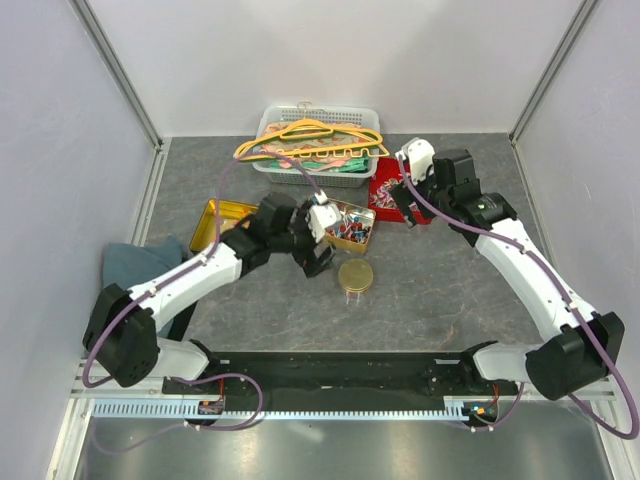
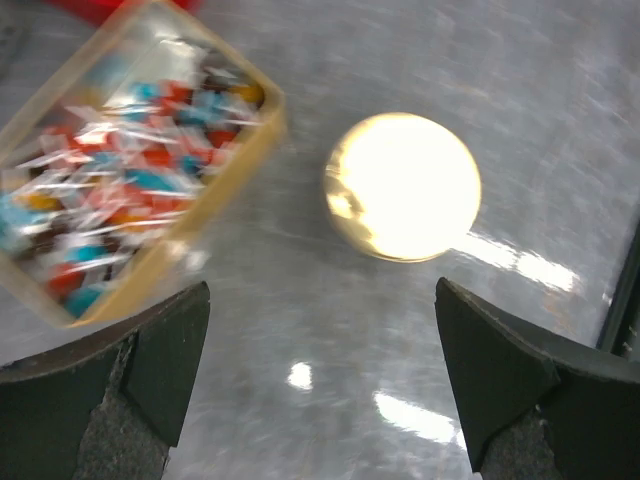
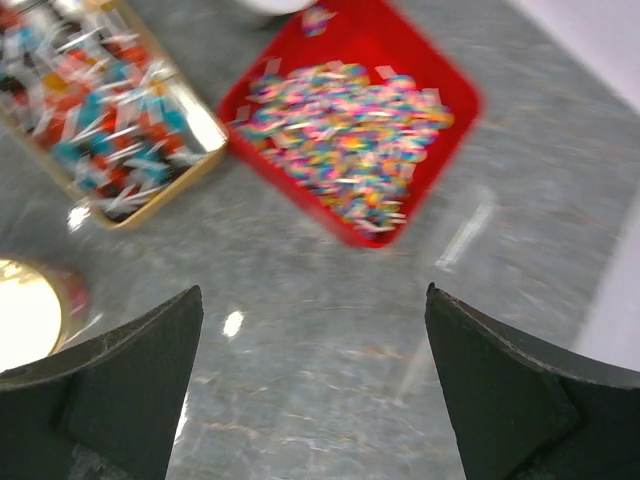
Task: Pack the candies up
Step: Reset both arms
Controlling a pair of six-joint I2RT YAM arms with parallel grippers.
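Red, blue and white wrapped candies [image 1: 350, 228] fill a rectangular gold tin [image 1: 372, 228]; they also show in the left wrist view [image 2: 120, 150] and the right wrist view [image 3: 100, 110]. Small multicoloured candies [image 3: 345, 125] fill a red tray [image 3: 462, 100], partly covered by my right arm in the top view [image 1: 384, 190]. A round gold tin [image 1: 356, 276] lies in front of them and shows in the left wrist view [image 2: 403, 186]. My left gripper [image 1: 321, 240] is open and empty above the table [image 2: 320, 380]. My right gripper [image 1: 403, 192] is open and empty [image 3: 315, 385], hovering near the red tray.
A white basket [image 1: 318, 165] of coloured hangers stands at the back. A yellow tray lies at the left, partly under my left arm. A blue cloth [image 1: 135, 262] lies at the left edge. White walls enclose the table.
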